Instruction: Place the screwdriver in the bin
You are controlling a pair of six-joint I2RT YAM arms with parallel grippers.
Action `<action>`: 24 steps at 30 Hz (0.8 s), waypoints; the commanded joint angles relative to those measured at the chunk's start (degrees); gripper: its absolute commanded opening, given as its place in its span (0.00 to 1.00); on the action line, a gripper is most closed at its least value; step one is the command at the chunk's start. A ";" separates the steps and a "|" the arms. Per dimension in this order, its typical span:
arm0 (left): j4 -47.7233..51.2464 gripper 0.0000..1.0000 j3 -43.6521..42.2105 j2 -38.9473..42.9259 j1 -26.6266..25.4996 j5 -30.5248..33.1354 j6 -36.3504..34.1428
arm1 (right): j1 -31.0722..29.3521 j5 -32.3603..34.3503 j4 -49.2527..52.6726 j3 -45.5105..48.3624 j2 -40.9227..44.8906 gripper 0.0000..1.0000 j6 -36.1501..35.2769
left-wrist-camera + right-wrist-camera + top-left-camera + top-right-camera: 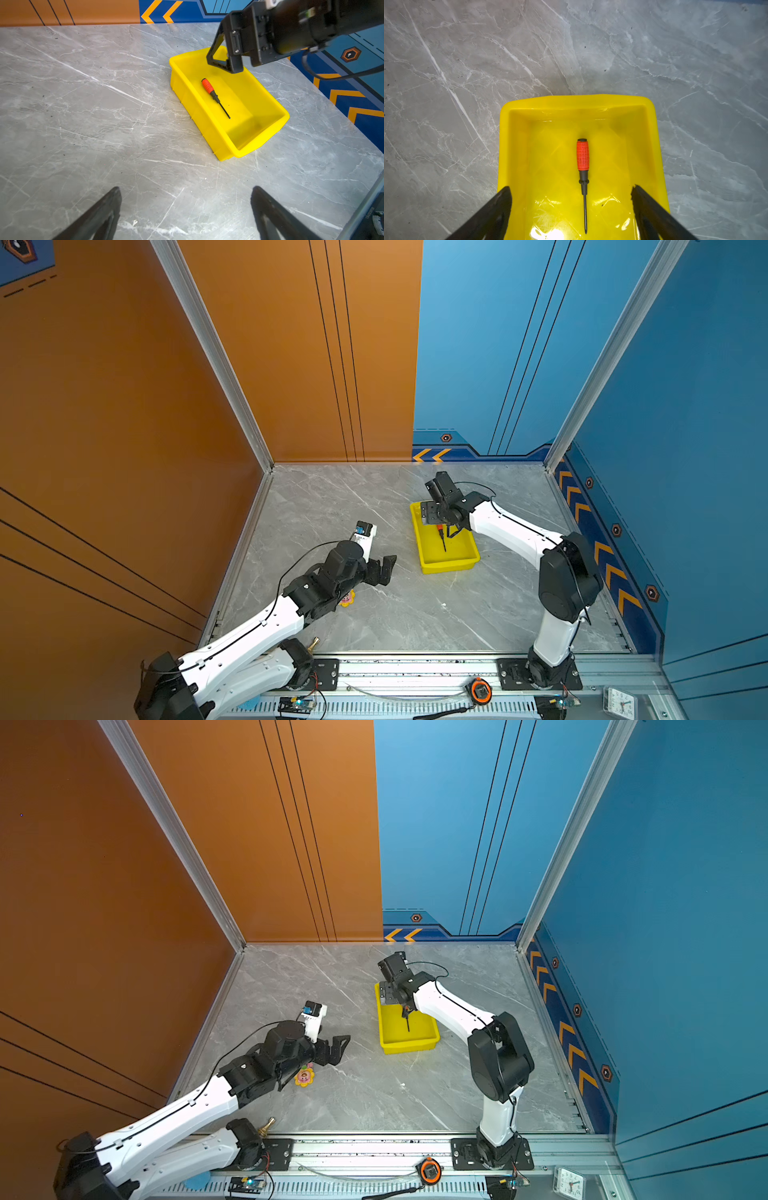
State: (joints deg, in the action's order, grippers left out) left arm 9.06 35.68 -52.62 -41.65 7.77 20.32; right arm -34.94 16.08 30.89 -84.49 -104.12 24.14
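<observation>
Fingers (492,212) of the right gripper (571,207) are spread wide at the lower edge of the right wrist view, and nothing is held between them. Between and beyond them the screwdriver (582,164) is seen lying flat on the floor of the bin (575,100), its orange-red handle toward the bin's far wall and its thin shaft pointing back at the camera. In the left wrist view the right gripper (225,62) is hung over the bin's far end, right of centre, apart from the screwdriver (214,94). The left gripper (187,207) is also shown wide apart and empty, over the grey marble table (83,124), well apart from the bin (284,118). In both top views the bin (449,566) (409,1046) is placed right of centre.
</observation>
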 commanded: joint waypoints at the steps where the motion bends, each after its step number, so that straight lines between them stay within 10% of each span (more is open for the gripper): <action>1: 5.58 0.98 -0.79 1.73 1.54 1.88 -1.42 | -1.76 6.49 5.56 1.20 3.86 0.95 1.39; 15: 14.20 0.98 -4.94 12.22 5.92 9.02 0.08 | -7.43 18.82 9.74 10.90 22.78 1.00 4.35; 24: 21.08 0.98 -6.20 18.76 10.05 18.25 1.73 | 9.41 7.89 -1.51 29.67 45.58 1.00 -3.68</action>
State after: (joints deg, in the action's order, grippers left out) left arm 26.74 30.76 -35.22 -33.04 21.26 20.84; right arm -29.34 28.18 33.23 -58.33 -62.72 23.90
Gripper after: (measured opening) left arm 0.978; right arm 0.998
